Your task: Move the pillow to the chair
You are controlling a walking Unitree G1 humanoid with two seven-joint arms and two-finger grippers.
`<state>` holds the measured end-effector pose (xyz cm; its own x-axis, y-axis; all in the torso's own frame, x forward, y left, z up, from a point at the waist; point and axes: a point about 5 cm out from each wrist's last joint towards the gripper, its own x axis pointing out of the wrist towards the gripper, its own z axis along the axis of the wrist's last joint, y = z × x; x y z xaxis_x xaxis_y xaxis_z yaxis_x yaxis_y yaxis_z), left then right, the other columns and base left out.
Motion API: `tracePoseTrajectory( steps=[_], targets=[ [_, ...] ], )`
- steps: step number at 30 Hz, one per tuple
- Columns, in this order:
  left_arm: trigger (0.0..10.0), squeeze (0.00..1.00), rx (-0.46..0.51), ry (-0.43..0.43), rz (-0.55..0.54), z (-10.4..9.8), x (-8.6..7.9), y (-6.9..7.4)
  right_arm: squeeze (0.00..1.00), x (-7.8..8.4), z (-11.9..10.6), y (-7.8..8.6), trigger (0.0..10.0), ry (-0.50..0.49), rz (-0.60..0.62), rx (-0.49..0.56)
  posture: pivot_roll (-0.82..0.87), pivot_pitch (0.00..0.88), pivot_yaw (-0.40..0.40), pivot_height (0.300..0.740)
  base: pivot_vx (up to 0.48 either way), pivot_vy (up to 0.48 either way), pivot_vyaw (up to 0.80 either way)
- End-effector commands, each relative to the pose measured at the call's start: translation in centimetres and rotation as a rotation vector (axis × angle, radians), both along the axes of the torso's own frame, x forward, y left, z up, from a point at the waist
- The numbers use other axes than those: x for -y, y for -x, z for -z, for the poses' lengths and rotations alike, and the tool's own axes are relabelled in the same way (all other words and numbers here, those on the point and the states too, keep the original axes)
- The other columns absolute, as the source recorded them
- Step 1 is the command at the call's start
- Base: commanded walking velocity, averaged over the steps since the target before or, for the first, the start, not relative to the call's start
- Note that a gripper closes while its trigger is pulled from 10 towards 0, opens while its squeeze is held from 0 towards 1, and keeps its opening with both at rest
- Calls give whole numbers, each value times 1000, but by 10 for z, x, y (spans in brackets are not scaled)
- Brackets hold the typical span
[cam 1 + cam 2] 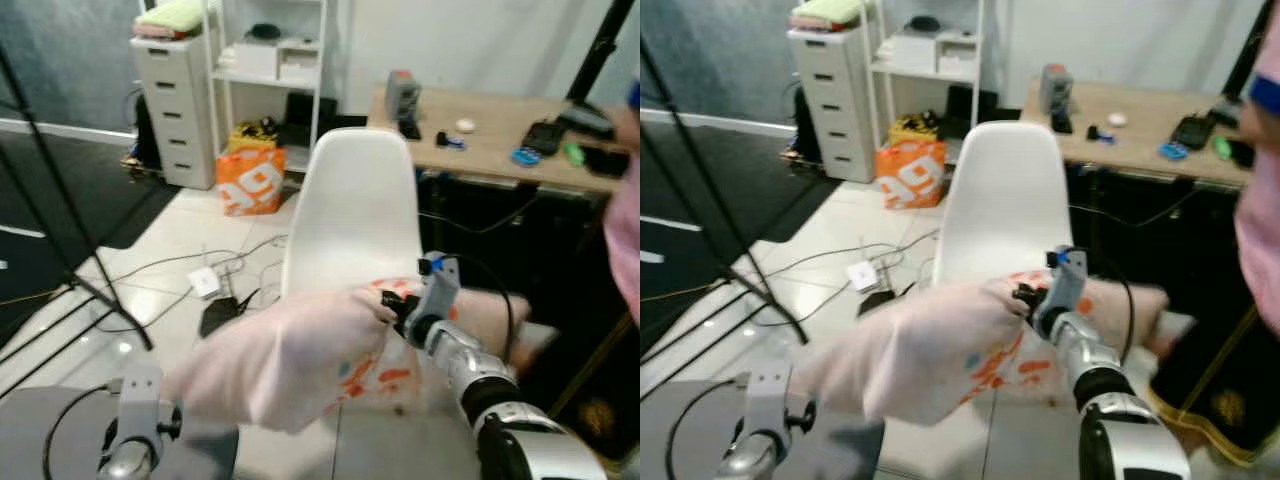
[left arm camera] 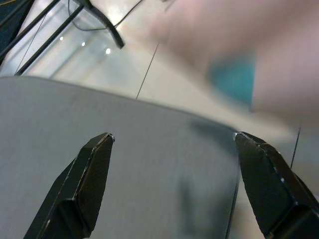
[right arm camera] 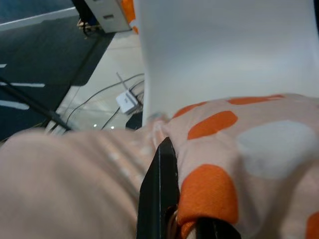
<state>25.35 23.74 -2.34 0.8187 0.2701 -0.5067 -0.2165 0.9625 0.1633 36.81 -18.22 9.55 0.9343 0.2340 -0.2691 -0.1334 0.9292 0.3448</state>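
The right gripper (image 1: 392,305) is clenched on the pillow (image 1: 300,355), its black fingers (image 3: 158,194) pinching a fold of the pale pink, orange-spotted fabric. The pillow hangs across the lower middle of the head view, stretched from about 8 o'clock up toward 3 o'clock, and its far end sticks out in the air past the right side of the white chair (image 1: 355,215), whose back rises at 12 o'clock from the gripper. From the right wrist view the chair back stands just behind the spotted cloth, so the pillow is at the chair but — as far as I can judge — only partly over it.

The left gripper (image 2: 172,189) is released, fingers spread wide, hovering over a grey surface (image 2: 99,164) at 7 o'clock in the head view, holding nothing. The pillow's near end droops close above it.

The main risk is that the grip is a pinch on one fold rather than on the body of the pillow. If the fingers let go now, the heavier near part, which hangs clear of the seat, could drag the whole thing to the floor. Pushing further forward could also nudge the light chair backward toward the wooden desk (image 1: 500,125) (cables (image 1: 190,265) and a white adapter lie on the tiles at 10 o'clock, a snag hazard for a sliding chair leg). Someone's pink sleeve (image 1: 1260,200) is at the 3 o'clock edge, near the arm's reach.
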Motion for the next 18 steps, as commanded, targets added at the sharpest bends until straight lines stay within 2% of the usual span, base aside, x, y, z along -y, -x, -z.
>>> tracePoseTrajectory(
  steps=[1,10,13,18],
  targets=[
    [10000,0,-48,-9,-5,8,-5,12,0,-9,-13,-6,10000,2,-26,72,-108,47,-50,740,480,0,-800],
    [10000,0,-46,-7,-9,8,-5,11,0,-8,-13,-7,10000,-3,-19,69,-111,52,-47,740,480,0,-793],
    [10000,0,-46,-7,-22,7,-6,11,0,-7,-14,-7,10000,-10,-7,70,-111,53,-46,740,0,0,-650],
    [10000,0,-46,-10,-37,7,-8,10,0,-5,-15,-7,10000,-8,2,78,-113,55,-45,740,0,0,0]
  ],
)
